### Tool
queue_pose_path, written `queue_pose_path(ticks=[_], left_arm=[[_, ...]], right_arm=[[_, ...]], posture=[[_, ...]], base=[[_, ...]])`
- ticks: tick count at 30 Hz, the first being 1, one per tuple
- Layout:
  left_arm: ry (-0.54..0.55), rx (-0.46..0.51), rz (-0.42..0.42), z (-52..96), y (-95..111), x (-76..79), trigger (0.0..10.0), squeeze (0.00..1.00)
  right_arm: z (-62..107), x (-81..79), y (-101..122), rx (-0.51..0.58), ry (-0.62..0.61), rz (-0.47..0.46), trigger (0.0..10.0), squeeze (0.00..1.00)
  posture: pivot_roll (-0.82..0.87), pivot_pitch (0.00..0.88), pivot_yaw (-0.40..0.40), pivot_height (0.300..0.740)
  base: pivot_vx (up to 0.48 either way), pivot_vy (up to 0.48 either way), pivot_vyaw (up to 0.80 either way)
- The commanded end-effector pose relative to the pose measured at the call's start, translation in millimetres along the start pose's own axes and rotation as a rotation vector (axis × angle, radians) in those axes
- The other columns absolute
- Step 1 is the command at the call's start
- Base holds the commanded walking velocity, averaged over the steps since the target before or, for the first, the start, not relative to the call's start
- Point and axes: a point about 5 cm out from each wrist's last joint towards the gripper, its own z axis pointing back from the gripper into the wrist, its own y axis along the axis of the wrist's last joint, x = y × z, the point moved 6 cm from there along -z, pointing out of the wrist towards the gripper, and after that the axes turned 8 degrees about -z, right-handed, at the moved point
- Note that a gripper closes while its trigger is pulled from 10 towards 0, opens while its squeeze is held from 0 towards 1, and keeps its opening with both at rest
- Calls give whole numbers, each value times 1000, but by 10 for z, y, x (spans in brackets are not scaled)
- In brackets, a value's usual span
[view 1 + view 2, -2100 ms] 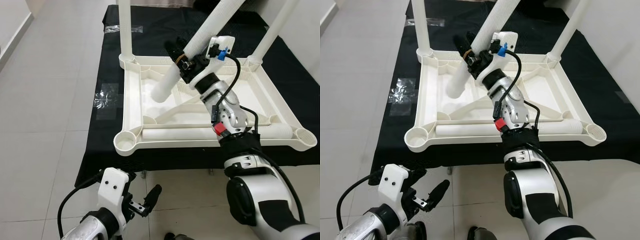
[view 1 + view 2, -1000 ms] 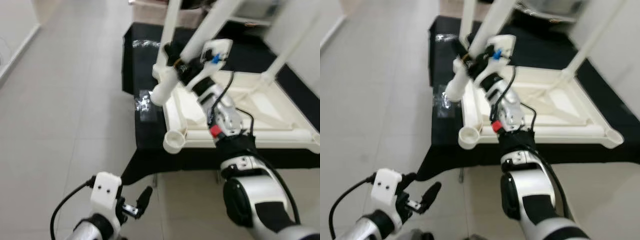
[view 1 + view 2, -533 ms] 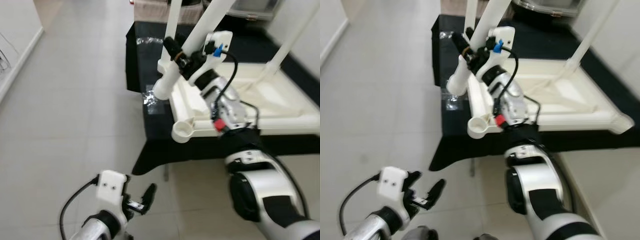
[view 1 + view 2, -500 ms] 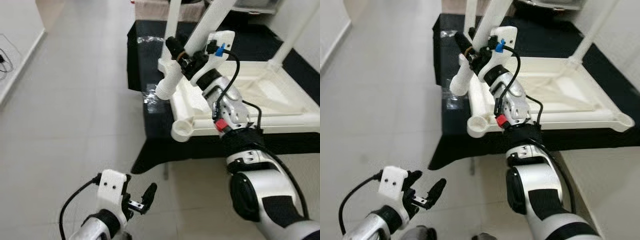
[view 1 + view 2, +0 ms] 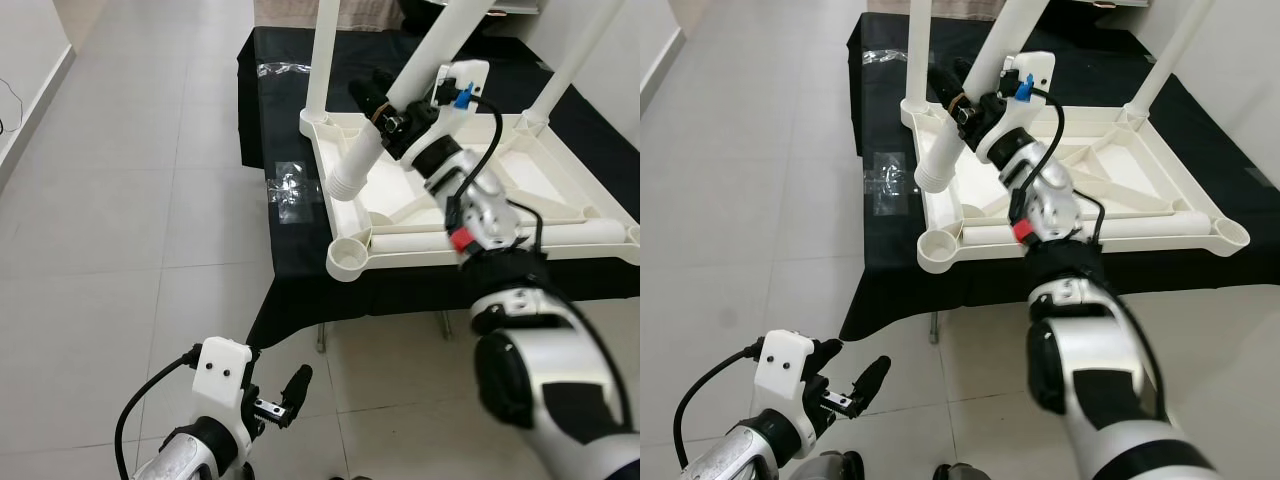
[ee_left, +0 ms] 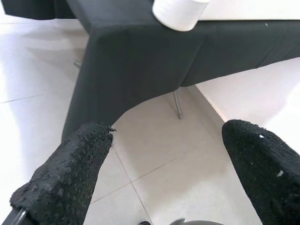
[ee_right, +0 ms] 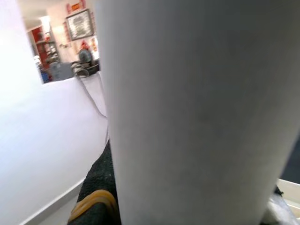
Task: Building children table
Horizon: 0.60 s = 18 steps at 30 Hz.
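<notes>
The right gripper (image 5: 385,108) was clamped around a white table leg (image 5: 400,105) held slanted over the upturned white table (image 5: 452,244) on the black cloth (image 5: 290,250), while the left gripper (image 5: 285,400) hung open and empty above the floor (image 5: 130,230).

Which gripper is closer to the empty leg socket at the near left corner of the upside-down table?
Right. The right gripper holds a loose table leg above the tabletop, just past the empty socket. The left gripper hangs open high above the floor, farther from the socket.
</notes>
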Motion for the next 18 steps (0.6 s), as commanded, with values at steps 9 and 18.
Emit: queue_pose_path(ticks=[9,18], left_arm=[[-5,-32,-1,90,-45,14,10000,0],[-11,-48,-7,172,-57,46,10000,0]], right_arm=[[195,-341,-82,-219,441,-71,10000,0],[243,-560,-295,-299,619,-75,10000,0]], posture=[[156,209,-133,740],[184,206,-136,740]], base=[[0,0,0],[0,0,0]])
